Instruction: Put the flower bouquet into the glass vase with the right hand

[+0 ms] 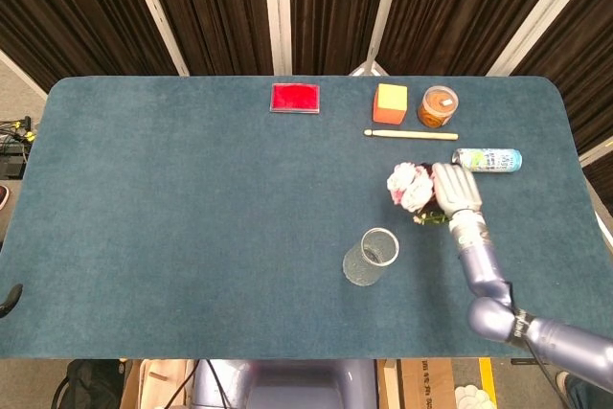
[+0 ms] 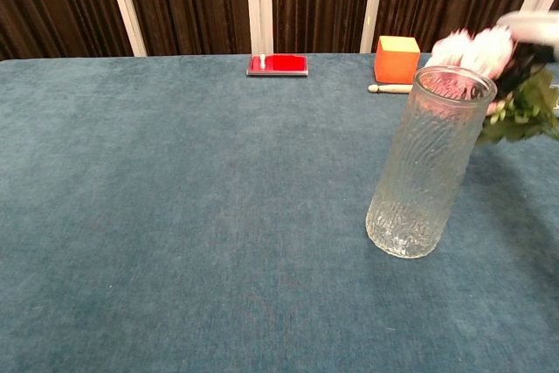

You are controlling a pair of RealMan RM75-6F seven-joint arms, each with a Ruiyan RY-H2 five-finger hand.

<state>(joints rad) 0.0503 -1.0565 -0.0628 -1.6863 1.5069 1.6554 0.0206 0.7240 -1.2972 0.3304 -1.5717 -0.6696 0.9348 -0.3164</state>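
Observation:
The clear glass vase (image 1: pixel 371 257) (image 2: pixel 429 163) stands upright on the table, right of centre and near the front. My right hand (image 1: pixel 456 190) (image 2: pixel 530 28) grips the flower bouquet (image 1: pixel 409 187) (image 2: pixel 476 50) and holds it in the air behind and to the right of the vase. The pink and white blooms point left, and green leaves (image 2: pixel 524 107) hang below the hand. The bouquet is apart from the vase mouth. Only a dark fingertip of my left hand appears, at the left edge of the head view.
Along the back stand a red box (image 1: pixel 295 98), an orange cube (image 1: pixel 390 103) and an orange-lidded jar (image 1: pixel 438 107). A wooden stick (image 1: pixel 410 134) lies in front of them, and a drink can (image 1: pixel 487 159) lies on its side at the right.

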